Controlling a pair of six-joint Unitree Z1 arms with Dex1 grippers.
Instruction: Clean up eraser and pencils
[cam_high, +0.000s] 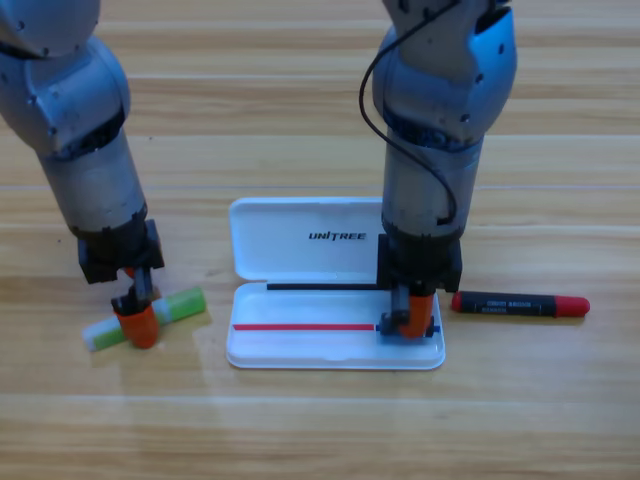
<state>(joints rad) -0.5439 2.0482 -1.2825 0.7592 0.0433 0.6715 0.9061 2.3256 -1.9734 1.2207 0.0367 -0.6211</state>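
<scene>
The light green pencil (182, 305) with its whitish end lies slanted on the table at the lower left. My left gripper (139, 322) points down onto its middle and covers it. The black pencil with red ends (520, 304) lies flat on the table just right of the open white case (300, 345). My right gripper (407, 318) reaches down into the right end of the case's lower tray. A small dark-grey shape shows at its tip, partly hidden: the eraser.
The case's lid (300, 240) lies open flat behind the tray, with lettering on it. Both grey arms come down from the top edge, the right one with a black cable (368, 100) looping along it.
</scene>
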